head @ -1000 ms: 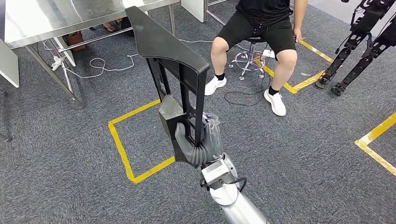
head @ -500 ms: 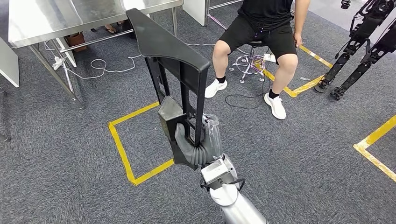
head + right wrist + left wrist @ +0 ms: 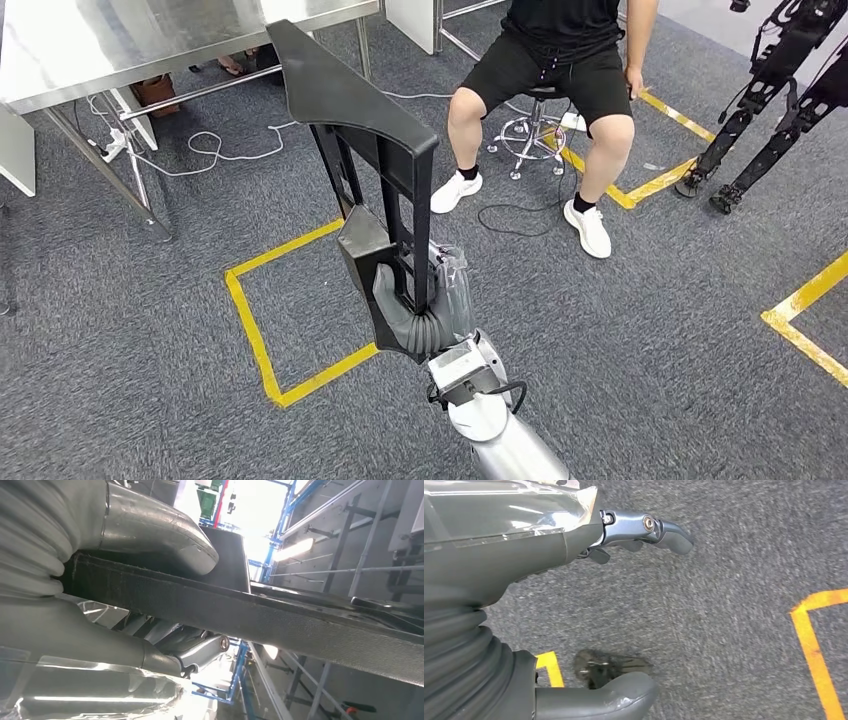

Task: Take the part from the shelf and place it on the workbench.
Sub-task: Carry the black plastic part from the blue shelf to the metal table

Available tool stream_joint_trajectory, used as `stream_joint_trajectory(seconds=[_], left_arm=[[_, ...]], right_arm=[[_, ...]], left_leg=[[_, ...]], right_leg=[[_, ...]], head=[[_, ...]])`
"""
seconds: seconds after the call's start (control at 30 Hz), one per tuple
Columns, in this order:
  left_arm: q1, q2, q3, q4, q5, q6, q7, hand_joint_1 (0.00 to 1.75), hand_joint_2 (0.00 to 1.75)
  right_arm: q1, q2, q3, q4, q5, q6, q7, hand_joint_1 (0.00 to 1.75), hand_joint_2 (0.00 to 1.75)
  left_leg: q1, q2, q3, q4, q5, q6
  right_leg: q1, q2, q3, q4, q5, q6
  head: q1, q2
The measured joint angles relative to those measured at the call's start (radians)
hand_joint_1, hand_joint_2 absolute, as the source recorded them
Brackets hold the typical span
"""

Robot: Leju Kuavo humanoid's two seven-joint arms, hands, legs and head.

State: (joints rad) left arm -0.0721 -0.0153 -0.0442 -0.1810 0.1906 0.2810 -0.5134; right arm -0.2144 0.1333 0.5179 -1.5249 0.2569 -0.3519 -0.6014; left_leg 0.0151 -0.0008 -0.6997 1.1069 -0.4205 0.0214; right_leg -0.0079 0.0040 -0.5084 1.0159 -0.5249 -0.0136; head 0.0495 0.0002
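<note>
Grey carpet [image 3: 150, 330]; right hand [image 3: 425, 310] grips black part [image 3: 360, 110] upright; left hand [image 3: 499, 580] spread.

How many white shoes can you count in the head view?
2, both worn by the seated person: one shoe sits beside the black part; the other shoe is nearer the yellow floor tape. None looks hidden.

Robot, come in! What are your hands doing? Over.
Right robot hand grips the black part, held upright. Left robot hand open, empty, over carpet. Workbench ahead-left; seated person ahead-right.
</note>
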Motion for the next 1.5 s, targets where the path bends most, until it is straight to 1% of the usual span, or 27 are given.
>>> stream_joint_trajectory(seconds=[0.03, 0.13, 0.2, 0.27, 0.33, 0.4, 0.47, 0.5, 0.53, 0.6, 0.63, 0.7, 0.77, 0.83, 0.9, 0.93, 0.97, 1.03, 1.07, 1.1, 1.17, 1.2, 1.27, 1.37, 1.43, 1.47, 1.5], left_arm=[[0.0, 0.001, 0.0, 0.0, -0.001, 0.001, 0.0, 0.0, 1.75], [0.001, 0.002, 0.0, 0.0, -0.003, 0.005, 0.002, 0.0, 1.75], [0.002, 0.001, 0.0, 0.0, -0.006, 0.008, 0.004, 0.0, 1.75], [0.001, -0.001, 0.0, 0.0, -0.009, 0.009, 0.006, 0.0, 1.75], [0.002, -0.003, 0.0, 0.0, -0.011, 0.01, 0.008, 0.0, 1.75], [0.005, -0.005, 0.0, 0.0, -0.011, 0.011, 0.011, 0.0, 1.75], [0.006, -0.008, 0.0, 0.0, -0.012, 0.011, 0.011, 0.0, 1.75], [0.006, -0.009, 0.0, 0.0, -0.012, 0.011, 0.011, 0.0, 1.75], [0.006, -0.009, 0.0, 0.0, -0.012, 0.011, 0.011, 0.0, 1.75], [0.005, -0.009, 0.0, 0.001, -0.012, 0.011, 0.013, 0.0, 1.75], [0.005, -0.009, 0.0, 0.0, -0.012, 0.011, 0.014, 0.0, 1.75], [0.004, -0.008, 0.0, 0.0, -0.012, 0.012, 0.014, 0.0, 1.75], [0.002, -0.009, 0.0, 0.0, -0.012, 0.012, 0.015, 0.0, 1.75], [0.003, -0.008, 0.0, 0.0, -0.013, 0.012, 0.017, 0.0, 1.75], [0.006, -0.008, 0.0, 0.0, -0.013, 0.012, 0.02, 0.0, 1.75], [0.007, -0.008, 0.0, 0.0, -0.014, 0.012, 0.022, 0.0, 1.75], [0.007, -0.008, 0.0, 0.0, -0.014, 0.012, 0.023, 0.0, 1.75], [0.009, -0.006, 0.0, 0.001, -0.015, 0.012, 0.025, 0.0, 1.75], [0.01, -0.005, 0.0, 0.002, -0.016, 0.012, 0.027, 0.0, 1.75], [0.009, -0.003, 0.0, 0.001, -0.018, 0.012, 0.029, 0.0, 1.75], [0.004, -0.003, 0.0, 0.0, -0.021, 0.012, 0.032, 0.0, 1.75], [0.002, -0.003, 0.0, -0.001, -0.022, 0.012, 0.033, 0.0, 1.75], [-0.002, -0.003, 0.0, -0.002, -0.023, 0.012, 0.035, 0.0, 1.75], [-0.002, -0.004, 0.0, -0.002, -0.025, 0.012, 0.04, 0.0, 1.75], [-0.001, -0.006, 0.0, -0.002, -0.025, 0.012, 0.042, 0.0, 1.75], [-0.001, -0.008, 0.0, -0.002, -0.025, 0.012, 0.043, 0.0, 1.75], [0.0, -0.009, 0.0, -0.002, -0.025, 0.012, 0.043, 0.0, 1.75]], right_arm=[[0.0, 0.001, 0.0, 0.0, 0.001, 0.001, 0.0, 1.75, 1.75], [0.0, 0.005, -0.001, 0.0, 0.002, 0.004, 0.003, 1.75, 1.75], [-0.003, 0.006, -0.001, -0.001, 0.003, 0.005, 0.004, 1.75, 1.75], [-0.004, 0.005, -0.001, -0.002, 0.003, 0.005, 0.005, 1.75, 1.75], [0.0, 0.002, 0.0, -0.002, 0.003, 0.005, 0.006, 1.75, 1.75], [0.006, -0.002, -0.001, -0.002, 0.003, 0.005, 0.008, 1.75, 1.75], [0.007, -0.003, -0.001, -0.002, 0.003, 0.005, 0.008, 1.75, 1.75], [0.008, -0.004, -0.001, -0.001, 0.003, 0.005, 0.008, 1.75, 1.75], [0.008, -0.005, 0.0, -0.001, 0.003, 0.005, 0.008, 1.75, 1.75], [0.008, -0.006, 0.0, -0.001, 0.003, 0.005, 0.009, 1.75, 1.75], [0.008, -0.005, -0.001, -0.001, 0.002, 0.005, 0.01, 1.75, 1.75], [0.007, -0.003, -0.002, -0.002, 0.002, 0.006, 0.01, 1.75, 1.75], [0.006, -0.001, -0.002, -0.003, 0.002, 0.006, 0.01, 1.75, 1.75], [0.006, 0.0, -0.003, -0.002, 0.002, 0.007, 0.009, 1.75, 1.75], [0.01, 0.0, -0.003, -0.002, 0.002, 0.008, 0.009, 1.75, 1.75], [0.01, 0.0, -0.003, -0.001, 0.002, 0.008, 0.009, 1.75, 1.75], [0.01, 0.0, -0.003, -0.001, 0.002, 0.009, 0.009, 1.75, 1.75], [0.011, 0.0, -0.003, 0.002, 0.002, 0.01, 0.009, 1.75, 1.75], [0.011, 0.0, -0.003, 0.003, 0.001, 0.01, 0.008, 1.75, 1.75], [0.01, 0.001, -0.003, 0.004, 0.001, 0.011, 0.007, 1.75, 1.75], [0.006, 0.003, -0.004, 0.003, 0.001, 0.012, 0.004, 1.75, 1.75], [0.003, 0.003, -0.004, 0.003, 0.002, 0.012, 0.002, 1.75, 1.75], [-0.002, 0.002, -0.003, 0.003, 0.004, 0.013, -0.003, 1.75, 1.75], [-0.002, -0.001, -0.003, 0.004, 0.007, 0.019, -0.006, 1.75, 1.75], [-0.001, -0.004, -0.003, 0.006, 0.009, 0.023, -0.006, 1.75, 1.75], [-0.001, -0.006, -0.003, 0.006, 0.009, 0.024, -0.006, 1.75, 1.75], [0.0, -0.007, -0.002, 0.007, 0.009, 0.025, -0.006, 1.75, 1.75]], left_leg=[[-0.007, 0.001, 0.02, -0.047, 0.014, 0.009], [-0.019, -0.002, 0.051, -0.093, 0.003, 0.026], [-0.016, -0.006, 0.088, -0.112, 0.009, 0.035], [-0.013, -0.008, 0.113, -0.117, 0.001, 0.04], [-0.013, -0.012, 0.124, -0.117, -0.013, 0.042], [-0.013, -0.017, 0.142, -0.117, -0.031, 0.039], [-0.012, -0.021, 0.17, -0.117, -0.054, 0.034], [-0.013, -0.023, 0.183, -0.116, -0.067, 0.03], [-0.014, -0.024, 0.194, -0.116, -0.08, 0.024], [-0.015, -0.024, 0.205, -0.117, -0.097, 0.01], [-0.014, -0.023, 0.211, -0.118, -0.101, 0.004], [-0.012, -0.019, 0.212, -0.095, -0.102, -0.006], [-0.008, -0.012, 0.162, -0.004, -0.112, -0.015], [-0.005, -0.007, 0.07, 0.12, -0.154, -0.024], [-0.003, -0.006, 0.003, 0.161, -0.2, -0.028], [-0.003, -0.005, -0.009, 0.135, -0.195, -0.026], [-0.003, -0.004, -0.01, 0.085, -0.161, -0.02], [-0.008, -0.003, 0.001, -0.029, -0.027, -0.003], [-0.013, -0.002, 0.01, -0.063, 0.02, 0.004], [-0.018, -0.001, 0.017, -0.082, 0.045, 0.011], [-0.022, 0.0, 0.045, -0.095, 0.028, 0.024], [-0.022, -0.002, 0.061, -0.106, 0.022, 0.032], [-0.019, -0.006, 0.097, -0.124, 0.008, 0.047], [-0.015, -0.01, 0.137, -0.13, -0.027, 0.051], [-0.011, -0.016, 0.172, -0.13, -0.056, 0.044], [-0.008, -0.019, 0.191, -0.13, -0.071, 0.039], [-0.006, -0.021, 0.206, -0.131, -0.087, 0.034]], right_leg=[[0.0, 0.0, 0.007, -0.003, -0.007, 0.004], [0.003, -0.001, 0.031, -0.007, -0.01, 0.024], [0.006, -0.001, 0.025, 0.043, -0.006, 0.035], [0.004, -0.001, -0.044, 0.152, -0.022, 0.035], [0.003, -0.001, -0.132, 0.25, -0.066, 0.031], [0.001, -0.001, -0.177, 0.254, -0.101, 0.036], [-0.003, -0.002, -0.168, 0.151, -0.056, 0.06], [-0.005, -0.003, -0.155, 0.089, 0.0, 0.073], [-0.006, -0.004, -0.142, 0.039, 0.048, 0.075], [0.0, -0.004, -0.128, -0.002, 0.1, 0.05], [0.0, -0.002, -0.119, -0.006, 0.095, 0.03], [-0.006, 0.001, -0.094, -0.015, 0.09, 0.005], [-0.009, 0.001, -0.065, -0.018, 0.075, -0.009], [-0.008, 0.002, -0.044, -0.018, 0.053, -0.014], [-0.007, 0.004, -0.018, -0.018, 0.029, -0.013], [-0.006, 0.005, 0.0, -0.018, 0.015, -0.012], [-0.005, 0.006, 0.019, -0.019, 0.0, -0.01], [-0.002, 0.008, 0.051, -0.021, -0.03, -0.004], [-0.001, 0.01, 0.062, -0.024, -0.042, 0.002], [0.001, 0.011, 0.074, -0.026, -0.05, 0.009], [0.004, 0.011, 0.086, -0.018, -0.048, 0.028], [0.005, 0.01, 0.08, 0.009, -0.038, 0.038], [0.004, 0.009, 0.019, 0.114, -0.035, 0.046], [-0.002, 0.008, -0.118, 0.275, -0.111, 0.037], [-0.006, 0.007, -0.167, 0.263, -0.137, 0.042], [-0.008, 0.005, -0.172, 0.216, -0.116, 0.053], [-0.01, 0.002, -0.171, 0.154, -0.066, 0.068]], head=[[0.0, 0.0], [-0.001, 0.0], [0.001, 0.0], [0.003, 0.0], [0.004, 0.0], [0.004, 0.0], [0.004, 0.0], [0.004, 0.0], [0.003, 0.0], [0.001, 0.0], [0.001, 0.0], [0.001, 0.0], [-0.001, 0.0], [-0.003, 0.0], [-0.003, 0.0], [-0.003, 0.0], [-0.003, 0.0], [-0.002, 0.0], [-0.002, 0.0], [-0.001, 0.0], [-0.001, 0.0], [-0.001, 0.0], [0.0, 0.0], [0.0, 0.0], [0.0, 0.0], [0.0, 0.0], [0.001, 0.0]])
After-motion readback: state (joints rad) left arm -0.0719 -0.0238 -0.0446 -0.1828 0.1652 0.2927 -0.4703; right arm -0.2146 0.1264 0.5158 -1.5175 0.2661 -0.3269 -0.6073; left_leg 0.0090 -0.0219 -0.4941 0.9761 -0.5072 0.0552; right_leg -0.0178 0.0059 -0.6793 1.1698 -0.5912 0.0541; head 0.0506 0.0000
